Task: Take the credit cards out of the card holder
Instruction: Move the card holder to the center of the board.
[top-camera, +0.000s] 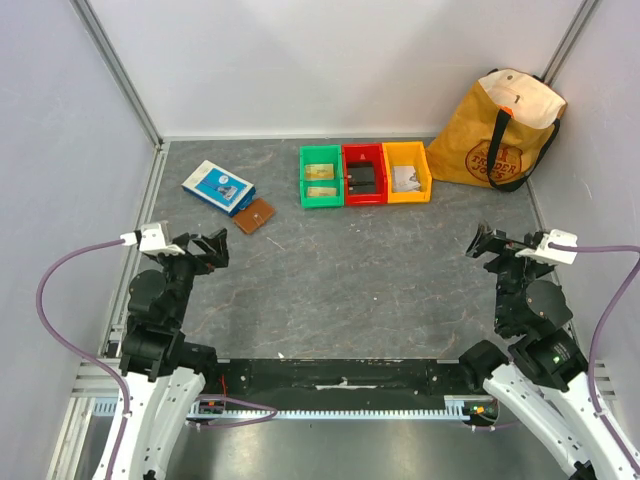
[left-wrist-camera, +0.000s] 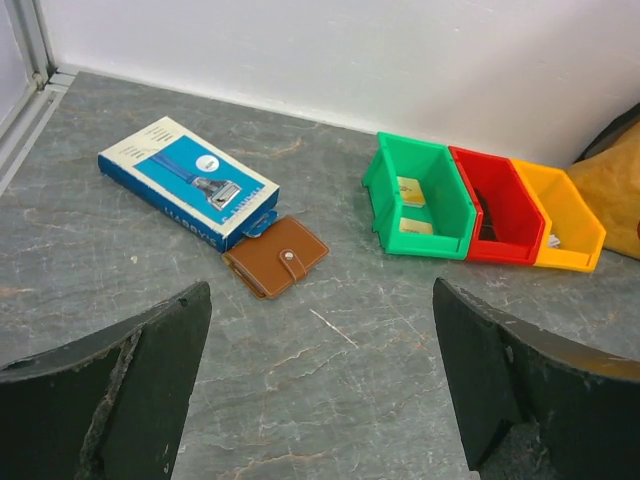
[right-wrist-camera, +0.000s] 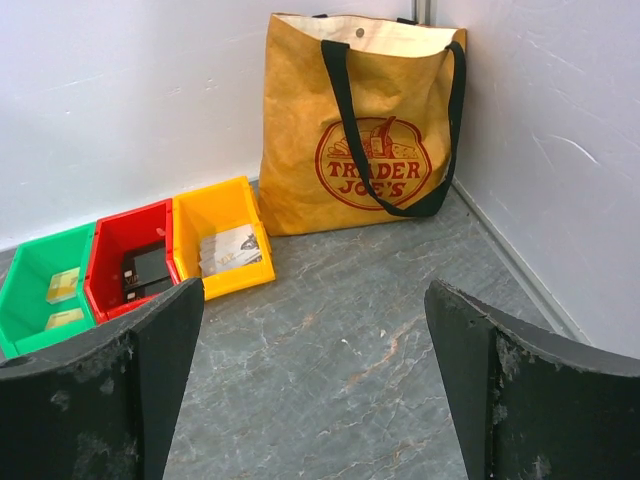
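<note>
— Where is the card holder (top-camera: 254, 215)?

— Seen from above, it lies flat on the grey table (top-camera: 350, 290) at about ten o'clock from the table's middle. It is closed, with the brown tab snapped over its front, so its inside is hidden. Its far-left corner touches a blue-and-white box (top-camera: 218, 186), which sits at its ten o'clock.

— And the arms?

— Both are apart from it. The left gripper (top-camera: 205, 250) hangs above the table at the holder's seven o'clock, fingers spread wide with nothing between them. In the left wrist view the holder shows in the gap, well beyond the fingertips. The right gripper (top-camera: 490, 245) is at about three o'clock on the table, also spread wide and holding nothing.

— What is along the far side?

— Three bins stand side by side, touching, at twelve o'clock: the green bin (top-camera: 321, 176), the red bin (top-camera: 364, 173) and the yellow bin (top-camera: 407, 171). Two small tan-gold pieces (top-camera: 320, 180) lie in the green one; whether they are cards I cannot tell. The red one holds something dark and the yellow one something pale. A tan tote bag (top-camera: 505, 130) with black handles stands upright in the corner at two o'clock, just beside the yellow bin.
</note>
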